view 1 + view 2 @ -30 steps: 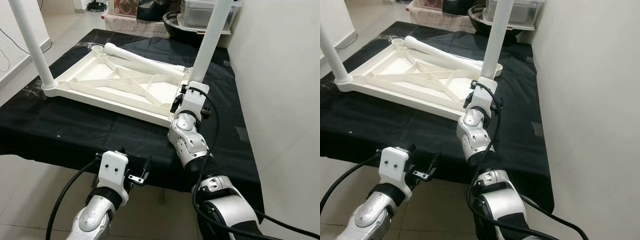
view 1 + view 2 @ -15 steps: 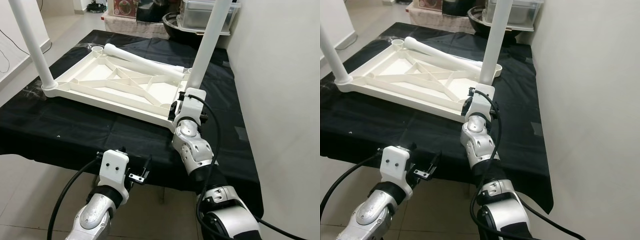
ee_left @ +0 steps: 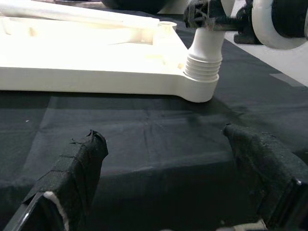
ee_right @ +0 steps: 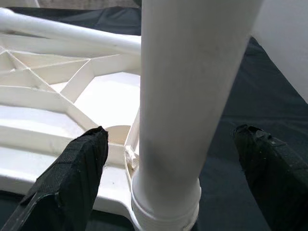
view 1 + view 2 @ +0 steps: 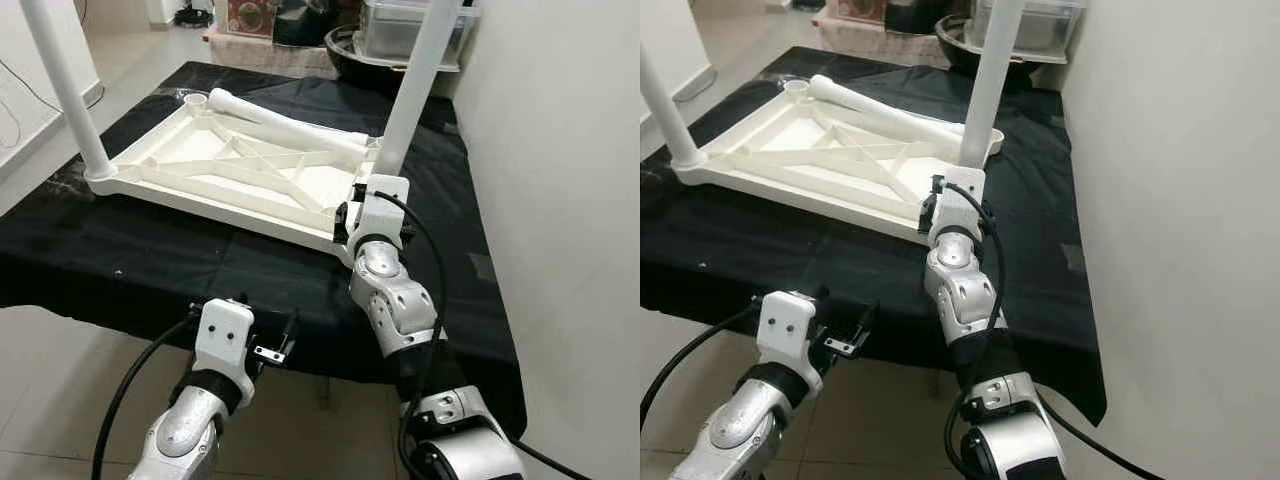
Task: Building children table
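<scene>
An upturned white table top (image 5: pixel 230 180) lies on a black-covered table (image 5: pixel 150 260). One white leg (image 5: pixel 410 90) stands upright in its near right corner, and another leg (image 5: pixel 65 90) stands in the near left corner. A loose leg (image 5: pixel 285 125) lies across the far side. My right gripper (image 4: pixel 175 154) is at the base of the right leg, open, with a finger (image 4: pixel 77 178) on each side and gaps to the leg. My left gripper (image 3: pixel 168 159) is held open above the table's front edge, facing that same corner.
A pale wall (image 5: pixel 560 150) runs close along the right of the table. Behind the table stand a dark basin (image 5: pixel 345 50) and a clear storage box (image 5: pixel 400 30). Tiled floor (image 5: pixel 60 400) lies in front and to the left.
My right forearm has swung a little, its elbow joint dropping lower and to the right, while the wrist stays at the leg's base. The left arm has barely moved.
</scene>
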Tool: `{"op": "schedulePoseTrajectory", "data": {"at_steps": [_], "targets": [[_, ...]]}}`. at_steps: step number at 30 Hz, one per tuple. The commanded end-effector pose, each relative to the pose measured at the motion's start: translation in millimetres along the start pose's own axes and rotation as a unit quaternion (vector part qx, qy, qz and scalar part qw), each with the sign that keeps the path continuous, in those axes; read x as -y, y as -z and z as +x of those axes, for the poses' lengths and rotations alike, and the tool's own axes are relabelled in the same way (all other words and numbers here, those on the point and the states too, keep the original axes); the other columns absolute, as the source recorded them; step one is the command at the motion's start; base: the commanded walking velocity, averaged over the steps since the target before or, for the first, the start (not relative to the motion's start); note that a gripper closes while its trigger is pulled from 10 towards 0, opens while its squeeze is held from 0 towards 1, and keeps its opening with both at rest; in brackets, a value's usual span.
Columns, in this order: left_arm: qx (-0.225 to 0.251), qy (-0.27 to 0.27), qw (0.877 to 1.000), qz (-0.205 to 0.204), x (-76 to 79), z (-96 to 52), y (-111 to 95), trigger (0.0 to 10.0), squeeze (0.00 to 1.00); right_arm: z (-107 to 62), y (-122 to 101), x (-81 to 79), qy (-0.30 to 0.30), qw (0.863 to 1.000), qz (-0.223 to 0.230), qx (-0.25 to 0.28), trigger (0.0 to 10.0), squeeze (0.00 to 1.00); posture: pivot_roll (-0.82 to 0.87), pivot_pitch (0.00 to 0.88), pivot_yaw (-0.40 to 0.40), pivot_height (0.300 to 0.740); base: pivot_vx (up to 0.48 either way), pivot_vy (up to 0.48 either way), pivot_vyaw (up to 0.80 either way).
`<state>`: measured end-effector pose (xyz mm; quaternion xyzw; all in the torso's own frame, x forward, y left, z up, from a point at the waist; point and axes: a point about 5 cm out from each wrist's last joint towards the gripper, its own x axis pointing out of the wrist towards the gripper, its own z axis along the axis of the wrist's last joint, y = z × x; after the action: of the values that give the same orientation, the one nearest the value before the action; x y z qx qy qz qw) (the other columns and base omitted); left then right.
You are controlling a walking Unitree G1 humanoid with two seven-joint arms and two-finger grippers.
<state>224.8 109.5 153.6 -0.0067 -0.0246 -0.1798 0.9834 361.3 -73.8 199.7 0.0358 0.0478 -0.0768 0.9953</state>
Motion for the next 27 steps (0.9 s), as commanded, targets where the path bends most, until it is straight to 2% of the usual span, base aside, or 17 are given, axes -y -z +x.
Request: {"op": "schedulePoseTrajectory", "data": {"at_steps": [1,10,12,14,16,18,19,20,24,25,27], "targets": [[-0.006,-0.001,1.0,0.007,-1.4,-0.7,4,10.0,0.0,-10.4,28,-4.5,-0.009,0.999,0.008,-0.052,10.0,0.0,0.08,0.084,-0.083,0.74,0.0,0.0,0.0],[-0.005,-0.001,1.0,0.008,-2.7,0.4,4,10.0,0.0,-15.3,35,6.6,-0.018,0.998,-0.006,-0.067,10.0,0.0,0.08,0.075,-0.079,0.74,0.0,0.0,0.0],[-0.011,0.0,1.0,0.011,-1.0,-1.9,7,10.0,0.0,-28.9,43,19.7,-0.043,0.996,-0.024,-0.079,10.0,0.0,0.07,0.066,-0.073,0.74,0.0,0.0,0.0],[-0.015,-0.002,1.0,0.011,-0.7,-3.0,8,10.0,0.0,-33.0,44,23.4,-0.05,0.995,-0.027,-0.077,10.0,0.0,0.07,0.065,-0.072,0.74,0.0,0.0,0.0],[-0.024,-0.011,1.0,0.017,-1.7,-5.4,11,10.0,0.0,-41.6,48,29.8,-0.09,0.993,-0.045,-0.062,10.0,0.0,0.07,0.06,-0.075,0.74,0.0,0.0,0.0],[-0.036,-0.031,0.999,0.009,-2.4,-9.9,14,10.0,0.0,-56.0,56,34.0,-0.172,0.983,-0.036,-0.053,10.0,0.0,0.07,0.056,-0.074,0.74,0.0,0.0,0.0],[-0.036,-0.031,0.999,0.009,-2.4,-9.9,14,10.0,0.0,-56.0,56,34.0,-0.172,0.983,-0.036,-0.053,10.0,0.0,0.07,0.056,-0.074,0.74,0.0,0.0,0.0],[-0.051,-0.044,0.998,0.0,-0.9,-15.6,18,10.0,0.0,-67.5,65,43.1,-0.214,0.975,-0.041,-0.043,10.0,0.0,0.08,0.04,-0.073,0.74,0.0,0.0,0.0],[-0.068,-0.049,0.996,-0.012,2.3,-21.6,23,10.0,0.0,-75.6,72,54.6,-0.229,0.971,-0.054,-0.038,10.0,0.0,0.08,0.036,-0.072,0.74,0.0,0.0,0.0],[-0.085,-0.056,0.995,-0.019,3.9,-26.8,28,10.0,0.0,-82.2,77,64.2,-0.24,0.967,-0.079,-0.025,10.0,0.0,0.08,0.029,-0.072,0.74,0.0,0.0,0.0],[-0.097,-0.066,0.993,-0.015,3.3,-31.7,32,10.0,0.0,-89.2,84,71.4,-0.248,0.963,-0.097,-0.032,10.0,0.0,0.08,0.021,-0.069,0.74,0.0,0.0,0.0]]}}
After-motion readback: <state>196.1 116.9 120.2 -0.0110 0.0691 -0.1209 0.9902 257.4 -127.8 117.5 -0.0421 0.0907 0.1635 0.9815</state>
